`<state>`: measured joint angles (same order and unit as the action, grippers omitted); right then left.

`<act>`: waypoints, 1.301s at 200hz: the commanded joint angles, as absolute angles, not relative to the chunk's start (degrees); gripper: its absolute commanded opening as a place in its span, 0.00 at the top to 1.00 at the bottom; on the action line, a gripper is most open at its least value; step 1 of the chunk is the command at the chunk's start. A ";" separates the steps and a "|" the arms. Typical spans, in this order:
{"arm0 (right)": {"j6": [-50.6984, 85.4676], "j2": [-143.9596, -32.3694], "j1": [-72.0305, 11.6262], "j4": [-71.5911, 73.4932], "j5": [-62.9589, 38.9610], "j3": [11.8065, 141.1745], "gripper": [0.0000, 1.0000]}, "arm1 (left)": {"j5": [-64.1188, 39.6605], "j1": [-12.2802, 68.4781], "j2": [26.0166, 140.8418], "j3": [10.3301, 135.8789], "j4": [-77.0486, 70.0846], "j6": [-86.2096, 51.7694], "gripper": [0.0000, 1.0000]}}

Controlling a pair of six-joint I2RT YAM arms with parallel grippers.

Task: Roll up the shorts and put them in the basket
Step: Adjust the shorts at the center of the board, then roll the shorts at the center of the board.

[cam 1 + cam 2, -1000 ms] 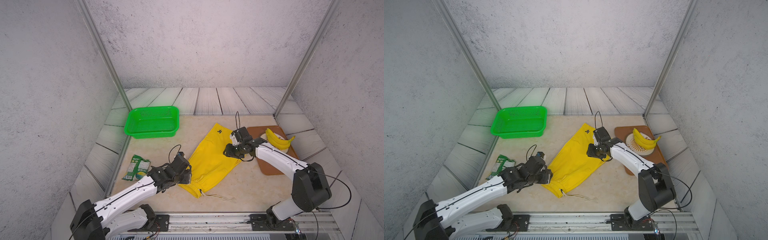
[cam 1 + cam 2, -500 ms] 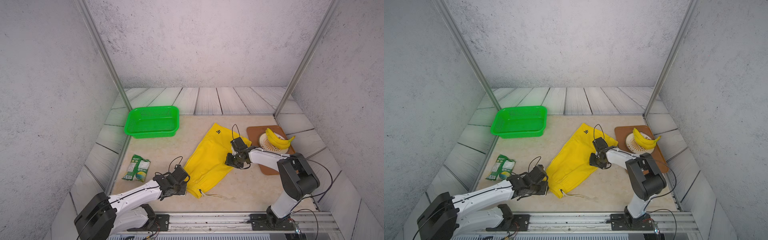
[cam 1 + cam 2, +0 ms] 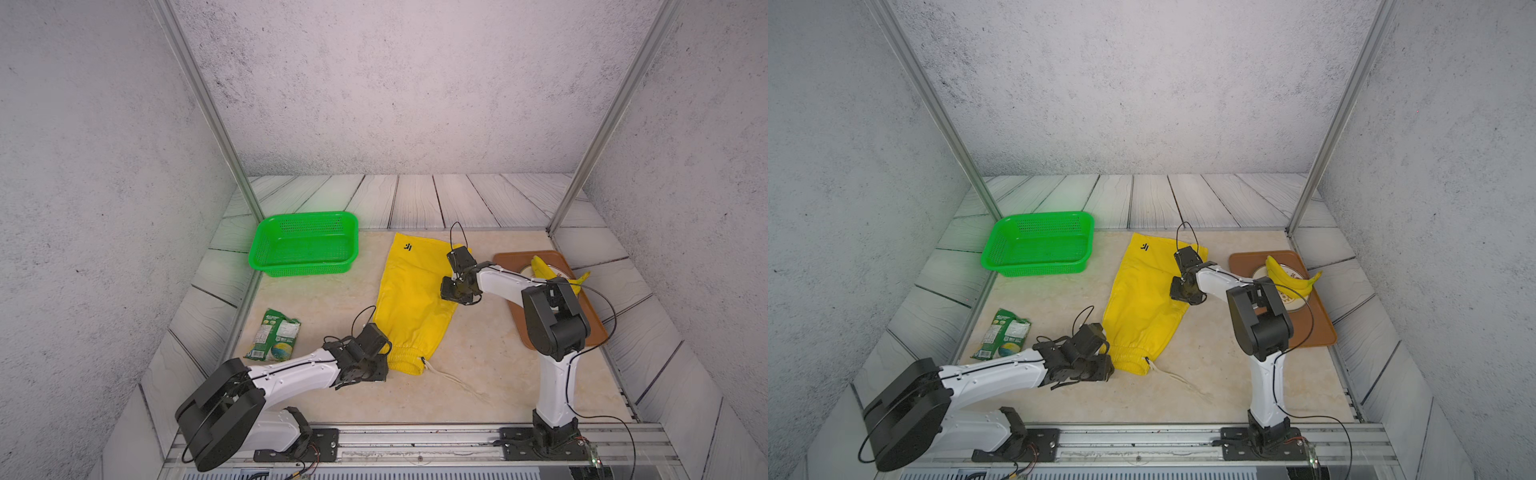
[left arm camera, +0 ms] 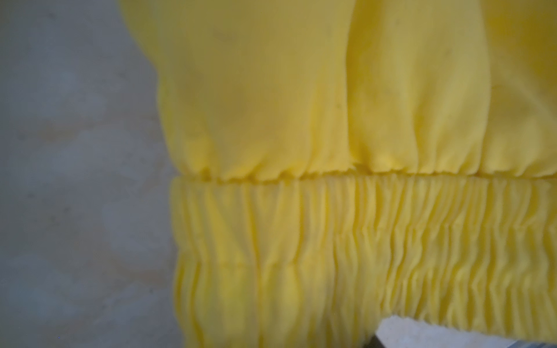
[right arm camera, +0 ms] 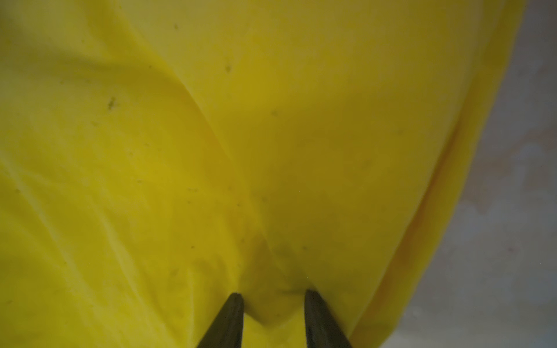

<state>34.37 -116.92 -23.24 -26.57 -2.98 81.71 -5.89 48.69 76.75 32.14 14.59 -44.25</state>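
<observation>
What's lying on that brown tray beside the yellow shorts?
A bunch of yellow bananas rests on a pale round plate on the brown tray. The right arm's black elbow covers part of plate and tray, so whatever lies beneath it cannot be seen.

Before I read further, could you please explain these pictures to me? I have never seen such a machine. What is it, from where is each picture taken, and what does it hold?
It is a robot with two white arms, each ending in a two-fingered gripper. Two pictures look down from one camera head above; two come from cameras on the wrists. On the table lie yellow shorts, a green basket, a snack packet and a brown tray with bananas. The left gripper is at the gathered waistband; its fingers are hidden, so a grip cannot be confirmed. The right gripper presses into the shorts with a fold between its fingertips; whether it truly holds is unclear.
</observation>
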 commanded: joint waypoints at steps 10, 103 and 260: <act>31.29 -113.66 -22.86 -34.53 -1.05 85.43 0.61 | -6.61 49.21 80.92 36.54 14.60 -42.58 0.58; 34.40 -89.35 -36.86 -26.16 -8.84 60.04 0.61 | 0.01 49.66 51.51 26.86 24.47 -46.17 0.39; 45.01 -92.37 -49.30 -18.49 1.53 46.73 0.78 | -2.89 42.84 56.69 29.62 14.94 -44.87 0.20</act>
